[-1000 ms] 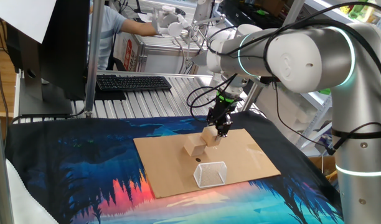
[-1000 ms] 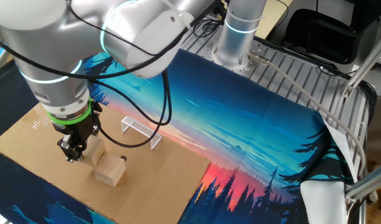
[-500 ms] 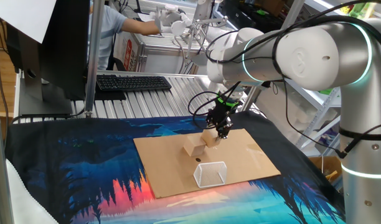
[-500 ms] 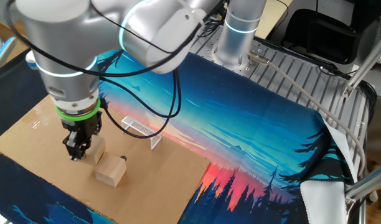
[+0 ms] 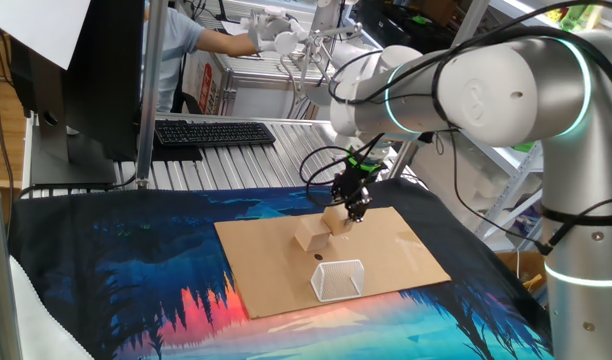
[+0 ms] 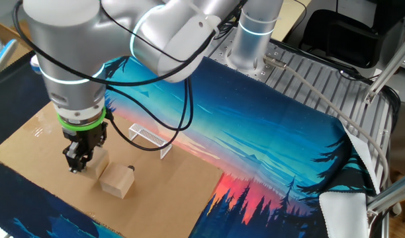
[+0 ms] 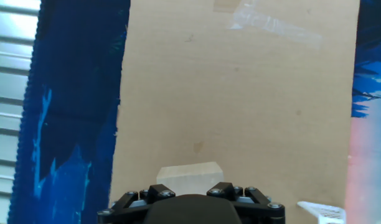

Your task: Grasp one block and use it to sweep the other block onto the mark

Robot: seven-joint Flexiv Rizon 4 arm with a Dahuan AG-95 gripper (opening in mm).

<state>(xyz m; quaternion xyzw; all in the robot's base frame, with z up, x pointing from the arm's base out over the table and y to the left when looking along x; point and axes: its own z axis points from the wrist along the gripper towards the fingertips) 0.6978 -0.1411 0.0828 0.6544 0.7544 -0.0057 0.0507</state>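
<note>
Two pale wooden blocks lie on the cardboard sheet (image 5: 286,270). My gripper (image 5: 353,210) points straight down and is shut on the far block (image 5: 335,221). This block also shows in the other fixed view (image 6: 98,160) and between the finger bases in the hand view (image 7: 189,173). The second block (image 5: 311,236) sits right against it on the near side, as the other fixed view (image 6: 117,181) also shows. The mark (image 5: 319,257) is a tiny dark dot just in front of the second block, at that block's corner in the other fixed view (image 6: 131,170).
A small white mesh goal stands on the cardboard near the mark, also in the other fixed view (image 6: 148,137). The cardboard lies on a blue printed cloth (image 5: 116,270). A keyboard (image 5: 214,132) and a person are behind the table.
The arm's upper links have turned a little. The gripper has stayed on the block, and the blocks have barely shifted.
</note>
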